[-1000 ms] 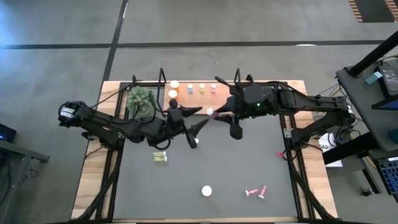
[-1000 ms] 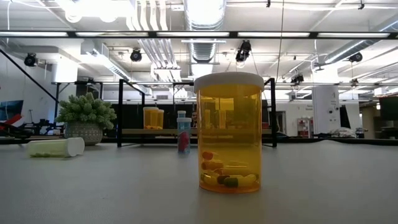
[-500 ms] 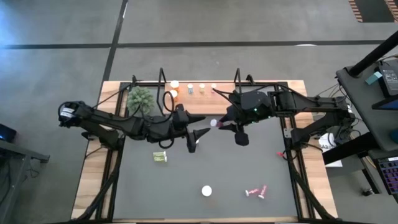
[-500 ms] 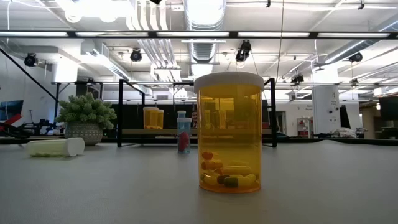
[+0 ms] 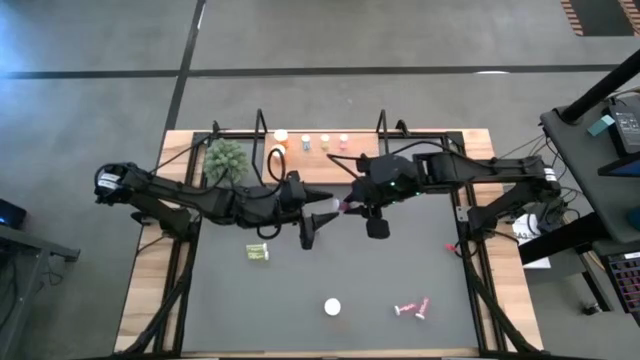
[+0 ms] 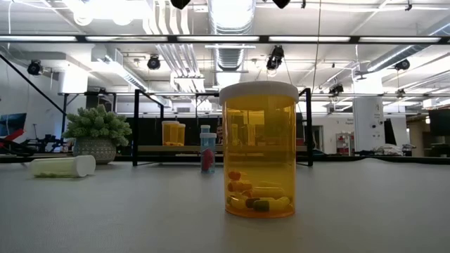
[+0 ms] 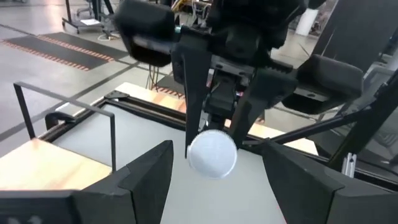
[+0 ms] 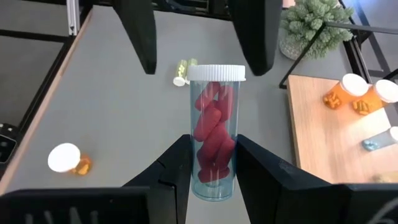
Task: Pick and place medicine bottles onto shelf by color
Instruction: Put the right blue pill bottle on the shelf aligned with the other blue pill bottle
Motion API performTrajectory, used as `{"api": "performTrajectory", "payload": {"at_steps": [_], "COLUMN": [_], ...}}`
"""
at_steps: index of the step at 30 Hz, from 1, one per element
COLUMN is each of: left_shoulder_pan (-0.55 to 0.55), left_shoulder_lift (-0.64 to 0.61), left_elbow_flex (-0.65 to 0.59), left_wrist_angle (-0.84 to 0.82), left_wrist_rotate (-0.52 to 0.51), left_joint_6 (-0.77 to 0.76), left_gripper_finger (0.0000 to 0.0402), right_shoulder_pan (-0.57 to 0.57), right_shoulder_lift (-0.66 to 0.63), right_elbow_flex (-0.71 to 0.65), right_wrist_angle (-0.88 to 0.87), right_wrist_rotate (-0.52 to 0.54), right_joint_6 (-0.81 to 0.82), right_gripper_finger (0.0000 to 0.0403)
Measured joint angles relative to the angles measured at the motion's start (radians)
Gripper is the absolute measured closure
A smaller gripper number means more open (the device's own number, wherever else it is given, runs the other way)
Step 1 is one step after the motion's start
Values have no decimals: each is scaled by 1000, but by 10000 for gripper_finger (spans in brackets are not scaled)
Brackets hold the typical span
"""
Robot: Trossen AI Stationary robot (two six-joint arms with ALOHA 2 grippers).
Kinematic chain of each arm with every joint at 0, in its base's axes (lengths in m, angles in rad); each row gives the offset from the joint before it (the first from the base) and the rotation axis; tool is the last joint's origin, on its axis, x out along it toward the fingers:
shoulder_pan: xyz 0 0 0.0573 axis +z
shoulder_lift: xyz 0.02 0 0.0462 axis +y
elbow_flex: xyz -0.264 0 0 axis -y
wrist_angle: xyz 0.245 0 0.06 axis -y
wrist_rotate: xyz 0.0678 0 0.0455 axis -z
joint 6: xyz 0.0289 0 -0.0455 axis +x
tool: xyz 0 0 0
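Your right tool point(image 8: 211, 168) pinches the pink bottle point(image 8: 214, 134) sideways above the counter point(image 5: 330, 265). Left tool point(image 7: 214, 171) stands spread around its cap; centre it before closing.

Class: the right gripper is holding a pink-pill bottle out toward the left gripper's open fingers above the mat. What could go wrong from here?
1. The right gripper pinches only the base of the pink bottle, so a nudge could tip it loose.
2. The left gripper stands open around the white cap; if the handover is mistimed, the bottle may drop to the mat.
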Motion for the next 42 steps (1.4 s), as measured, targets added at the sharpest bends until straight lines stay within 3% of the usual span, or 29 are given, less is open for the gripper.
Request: {"api": "performTrajectory", "payload": {"at_steps": [20,33,42], "left_shoulder_pan": [25,24,24], "left_shoulder_lift": [5,5,5], "left_elbow_flex": [-13,-10,-8], "left_wrist_angle": [3,7,9], "left_wrist_rotate": [0,8,6], "left_joint_6": [-6,-3,-3], "left_gripper_finger": [172,270,287], "right_shoulder_pan": [2,2,2], "right_shoulder_lift": [0,0,-14], "right_elbow_flex": [0,0,0], "right_wrist_angle": [30,30,-10], "right_wrist_rotate": [0,6,5], "right_joint_6": [0,1,11], "right_gripper_finger": [301,301,269]}}
